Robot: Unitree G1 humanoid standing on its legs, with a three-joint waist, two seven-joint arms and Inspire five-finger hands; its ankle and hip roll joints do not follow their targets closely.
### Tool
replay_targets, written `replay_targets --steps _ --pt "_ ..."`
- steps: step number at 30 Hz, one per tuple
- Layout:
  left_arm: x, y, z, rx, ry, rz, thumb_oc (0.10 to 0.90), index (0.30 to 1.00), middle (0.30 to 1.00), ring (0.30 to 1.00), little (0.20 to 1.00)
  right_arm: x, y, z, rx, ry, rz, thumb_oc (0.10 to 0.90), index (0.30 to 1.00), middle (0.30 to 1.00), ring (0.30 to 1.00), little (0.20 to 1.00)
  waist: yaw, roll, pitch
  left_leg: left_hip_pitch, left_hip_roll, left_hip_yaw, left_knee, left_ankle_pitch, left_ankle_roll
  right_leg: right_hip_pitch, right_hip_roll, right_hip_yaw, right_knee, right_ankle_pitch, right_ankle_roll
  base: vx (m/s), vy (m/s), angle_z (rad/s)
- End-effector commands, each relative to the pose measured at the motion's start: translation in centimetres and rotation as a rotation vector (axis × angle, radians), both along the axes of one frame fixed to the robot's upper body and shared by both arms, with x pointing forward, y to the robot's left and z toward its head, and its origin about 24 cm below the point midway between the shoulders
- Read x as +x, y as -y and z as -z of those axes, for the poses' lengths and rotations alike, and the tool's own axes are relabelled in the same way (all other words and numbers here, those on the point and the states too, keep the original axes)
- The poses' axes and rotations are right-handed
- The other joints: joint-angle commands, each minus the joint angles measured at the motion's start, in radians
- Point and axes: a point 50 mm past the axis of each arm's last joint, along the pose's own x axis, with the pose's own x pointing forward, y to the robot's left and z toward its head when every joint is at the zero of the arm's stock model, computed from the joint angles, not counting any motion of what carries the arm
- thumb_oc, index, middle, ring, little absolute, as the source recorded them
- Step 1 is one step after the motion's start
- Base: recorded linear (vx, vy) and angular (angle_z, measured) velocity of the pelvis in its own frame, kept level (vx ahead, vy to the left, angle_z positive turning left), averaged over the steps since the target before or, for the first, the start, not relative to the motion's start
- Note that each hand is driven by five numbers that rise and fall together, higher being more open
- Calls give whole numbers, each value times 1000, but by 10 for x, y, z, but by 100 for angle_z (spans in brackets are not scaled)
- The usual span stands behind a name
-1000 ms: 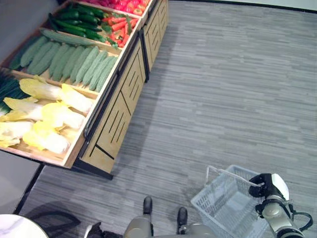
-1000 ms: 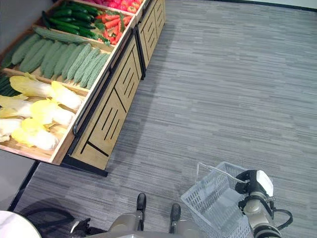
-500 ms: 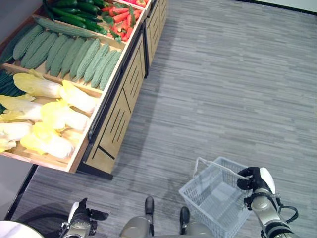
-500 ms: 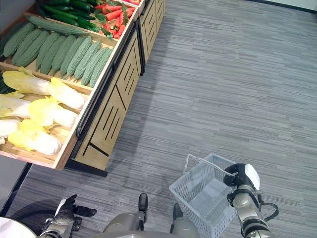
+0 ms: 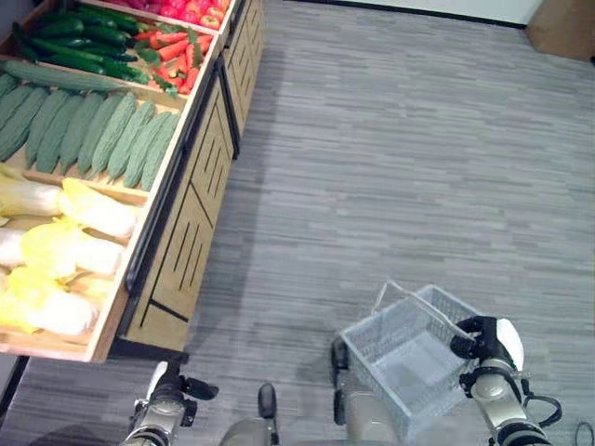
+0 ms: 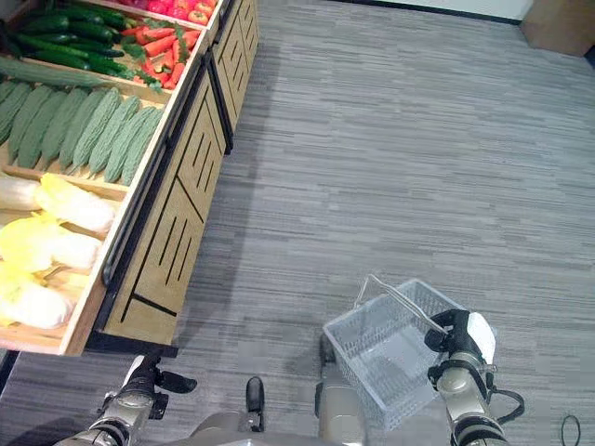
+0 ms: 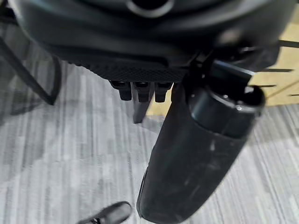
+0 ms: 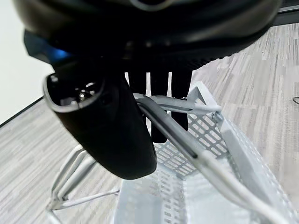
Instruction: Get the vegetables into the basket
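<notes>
Grey plank floor (image 5: 390,167) beside a wooden produce stand (image 5: 181,232); the vegetables (image 5: 88,139) lie in its trays, well apart from the empty basket (image 5: 409,358); the right hand (image 5: 483,339) curls its fingers (image 8: 159,112) round the basket handle (image 8: 187,135) to carry it; the left hand (image 5: 167,400) hangs low by the stand, fingers relaxed, holding nothing.

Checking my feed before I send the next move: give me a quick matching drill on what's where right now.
Things:
1. basket
2. right hand
3. left hand
4. bitter gourds

States:
A. holding nothing, low beside the stand
B. lying in a row in the wooden stand
C. empty, hanging over the floor
D. curled round the basket's handle

Pairs: 1-C, 2-D, 3-A, 4-B
</notes>
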Motion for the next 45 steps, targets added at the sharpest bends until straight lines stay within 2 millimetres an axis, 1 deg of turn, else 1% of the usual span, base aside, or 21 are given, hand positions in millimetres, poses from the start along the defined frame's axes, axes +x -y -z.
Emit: replay_targets --steps 1,3,6,8,11,17,20,22,23,24,27,28,29,31,34,36,37,40,42,43,45 --pt "11 -15 -12 42 76 -14 900 1000 1000 1000 1000 -14 24 -7 -89 -59 -12 400 300 300 300 300 2 14 -7 29 14 -30 95 -111 -35 -2 7 31 107 35 30 294 -203 70" --pt "3 -12 -7 21 56 -32 900 1000 1000 1000 1000 -20 29 -6 -94 -79 -1 400 300 300 300 300 5 22 -39 54 33 -38 86 -116 -49 28 29 3 96 27 15 265 -212 67" --pt "-3 -8 -3 2 36 -46 900 1000 1000 1000 1000 -21 33 -8 -99 -80 8 400 300 300 300 300 4 37 -61 71 66 -47 68 -94 -68 39 47 -27 106 4 2 172 -187 15" --pt "-7 -8 -1 2 19 -57 900 1000 1000 1000 1000 -15 35 -14 -111 -58 -4 400 300 300 300 300 3 49 -66 75 93 -54 56 -71 -84 31 61 -44 123 -22 -8 116 -189 24" --pt "-11 -9 1 6 -1 -70 900 1000 1000 1000 1000 -11 37 -19 -129 -41 -11 400 300 300 300 300 3 55 -69 71 112 -60 56 -54 -97 32 72 -58 134 -42 -20 79 -128 10" --pt "-22 -5 7 -4 -48 -82 900 1000 1000 1000 1000 -7 41 -26 -155 -35 -33 400 300 300 300 300 5 71 -76 66 132 -73 64 -18 -112 37 86 -77 144 -68 -35 76 -104 10" --pt "-39 -7 13 -5 -102 -104 900 1000 1000 1000 1000 -2 41 -31 -177 -30 -70 400 300 300 300 300 16 85 -79 53 148 -102 74 37 -124 44 96 -89 160 -95 -58 92 -146 17" --pt "-41 -7 13 -9 -107 -111 900 1000 1000 1000 1000 -1 42 -32 -186 -29 -77 400 300 300 300 300 17 85 -79 43 149 -106 84 43 -127 47 95 -96 157 -100 -61 33 -81 22" --pt "-43 -6 14 -12 -111 -118 900 1000 1000 1000 1000 1 43 -36 -199 -20 -85 400 300 300 300 300 19 84 -75 24 149 -101 115 48 -131 54 91 -105 154 -106 -65 35 -79 37" --pt "-43 -4 15 -19 -113 -122 900 1000 1000 1000 1000 3 44 -39 -203 3 -77 400 300 300 300 300 20 77 -60 -17 138 -71 166 51 -134 77 72 -132 150 -117 -71 27 -93 46" --pt "-40 1 16 -24 -112 -106 900 1000 1000 1000 1000 2 48 -42 -209 18 -52 400 300 300 300 300 24 63 -36 -98 145 18 150 40 -127 115 29 -180 134 -125 -63 -6 -43 75" --pt "-41 3 17 -23 -118 -96 900 1000 1000 1000 1000 0 49 -42 -210 23 -42 400 300 300 300 300 27 61 -33 -144 152 54 117 51 -127 131 15 -200 126 -126 -55 35 6 89" --pt "-41 4 17 -25 -123 -90 900 1000 1000 1000 1000 -1 50 -43 -211 26 -36 400 300 300 300 300 32 63 -30 -171 155 61 103 61 -128 141 11 -209 123 -129 -53 71 22 110" --pt "-45 6 19 -21 -139 -79 900 1000 1000 1000 1000 -2 50 -42 -214 24 -28 400 300 300 300 300 48 71 -28 -235 169 84 57 123 -139 170 11 -226 116 -143 -50 125 62 111" --pt "-54 4 21 -13 -166 -84 900 1000 1000 1000 1000 -1 46 -38 -205 16 -36 400 300 300 300 300 73 68 -29 -253 179 86 50 158 -146 212 17 -218 111 -159 -52 179 119 19" --pt "-60 3 22 -14 -186 -98 900 1000 1000 1000 1000 -1 43 -36 -196 13 -43 400 300 300 300 300 79 65 -33 -237 176 93 47 147 -141 228 15 -214 109 -167 -48 172 210 -25" --pt "-71 0 24 -6 -218 -113 900 1000 1000 1000 1000 -6 39 -28 -176 -20 -39 400 300 300 300 300 87 55 -49 -213 156 105 42 129 -124 247 -7 -201 105 -164 -36 146 199 -26" --pt "-73 -1 24 -2 -226 -114 900 1000 1000 1000 1000 -7 38 -25 -166 -28 -30 400 300 300 300 300 90 47 -52 -213 144 114 54 114 -115 254 -21 -198 101 -161 -29 113 201 -23" --pt "-72 -5 22 9 -222 -119 900 1000 1000 1000 1000 -8 35 -19 -152 -48 -22 400 300 300 300 300 100 25 -52 -217 124 121 95 75 -94 254 -48 -180 100 -145 -12 89 193 -10" --pt "-72 -5 22 9 -222 -119 900 1000 1000 1000 1000 -8 35 -19 -152 -48 -22 400 300 300 300 300 100 25 -52 -217 124 121 96 75 -94 253 -48 -180 100 -145 -12 89 222 -10" --pt "-66 -12 18 25 -197 -131 900 1000 1000 1000 1000 -6 28 -13 -125 -59 -19 400 300 300 300 300 108 0 -52 -218 96 129 116 37 -71 242 -77 -167 99 -106 10 87 267 -12"
